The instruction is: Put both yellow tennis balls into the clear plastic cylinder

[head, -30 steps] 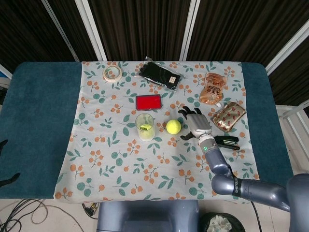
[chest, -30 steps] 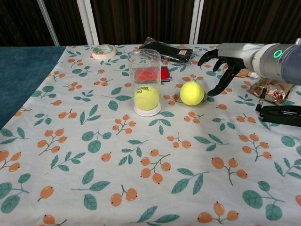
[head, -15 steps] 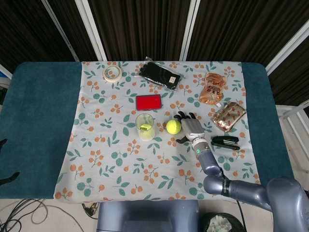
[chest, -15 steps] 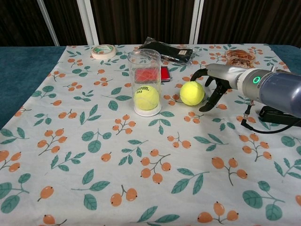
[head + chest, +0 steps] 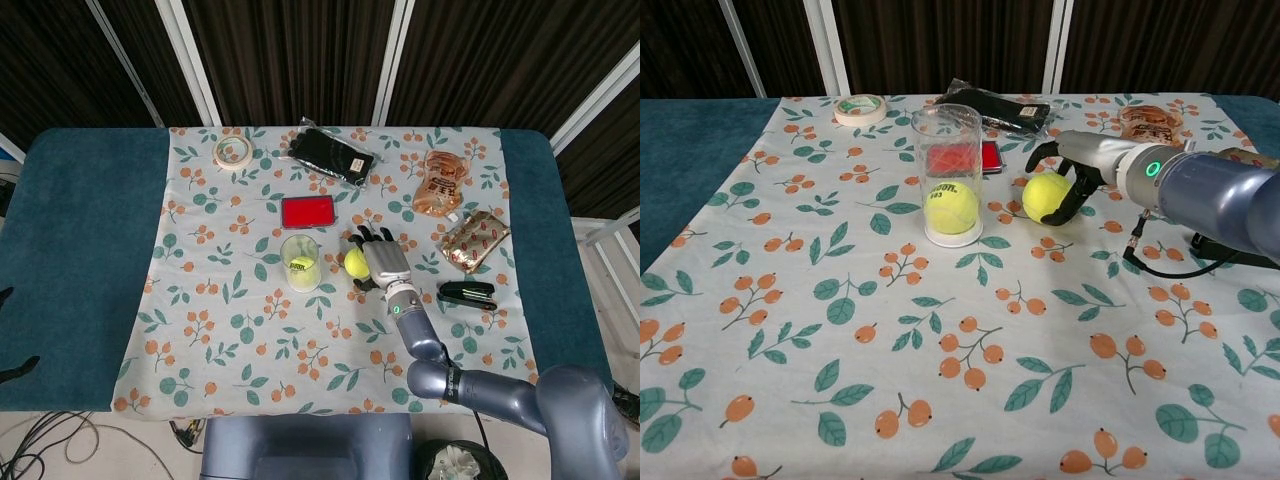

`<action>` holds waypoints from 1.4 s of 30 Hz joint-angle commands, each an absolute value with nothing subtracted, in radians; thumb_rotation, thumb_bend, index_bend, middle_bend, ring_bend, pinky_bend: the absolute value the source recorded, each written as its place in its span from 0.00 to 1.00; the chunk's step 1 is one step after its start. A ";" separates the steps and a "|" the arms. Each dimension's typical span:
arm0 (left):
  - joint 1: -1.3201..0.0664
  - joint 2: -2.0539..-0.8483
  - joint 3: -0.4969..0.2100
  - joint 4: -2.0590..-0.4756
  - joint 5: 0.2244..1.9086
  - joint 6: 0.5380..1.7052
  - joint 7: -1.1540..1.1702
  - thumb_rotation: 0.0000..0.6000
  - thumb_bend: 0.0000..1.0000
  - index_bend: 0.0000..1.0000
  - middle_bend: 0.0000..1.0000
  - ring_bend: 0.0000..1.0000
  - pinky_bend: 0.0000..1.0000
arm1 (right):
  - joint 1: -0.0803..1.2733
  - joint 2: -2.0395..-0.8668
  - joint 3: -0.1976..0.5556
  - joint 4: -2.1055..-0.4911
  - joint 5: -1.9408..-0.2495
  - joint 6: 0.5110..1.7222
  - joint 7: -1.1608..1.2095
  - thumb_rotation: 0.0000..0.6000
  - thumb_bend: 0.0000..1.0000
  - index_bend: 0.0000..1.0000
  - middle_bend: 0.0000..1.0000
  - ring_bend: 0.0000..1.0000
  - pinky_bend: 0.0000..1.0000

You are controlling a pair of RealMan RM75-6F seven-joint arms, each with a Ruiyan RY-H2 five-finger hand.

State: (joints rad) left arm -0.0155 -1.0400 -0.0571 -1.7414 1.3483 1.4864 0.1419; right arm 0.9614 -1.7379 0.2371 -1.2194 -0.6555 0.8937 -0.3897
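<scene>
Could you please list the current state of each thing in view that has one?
Clear plastic cylinder: upright, top open, one ball inside.
Yellow tennis ball in the cylinder: resting at the bottom.
Loose yellow tennis ball: on the cloth right of the cylinder, the fingers around it.
Right hand: curled around the loose ball; a firm grip cannot be confirmed.
Left hand: open, only the fingertips in view.
Roll of tape: lying flat.
</scene>
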 commanded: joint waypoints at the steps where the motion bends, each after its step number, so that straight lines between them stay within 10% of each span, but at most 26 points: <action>1: -0.015 -1.040 -0.056 -1.742 1.350 1.486 0.141 1.00 0.04 0.13 0.00 0.00 0.03 | 0.969 -1.749 0.250 -1.212 -0.632 0.893 -0.410 1.00 0.39 0.24 0.11 0.27 0.00; 22: -0.016 -1.034 -0.056 -1.745 1.344 1.481 0.136 1.00 0.04 0.14 0.00 0.00 0.03 | 0.973 -1.771 0.268 -1.192 -0.597 0.889 -0.480 1.00 0.55 0.46 0.39 0.55 0.00; 42: -0.010 -1.017 -0.057 -1.757 1.338 1.487 0.120 1.00 0.04 0.15 0.00 0.00 0.03 | 1.066 -1.549 0.434 -1.399 -0.562 0.897 -0.547 1.00 0.56 0.48 0.40 0.57 0.00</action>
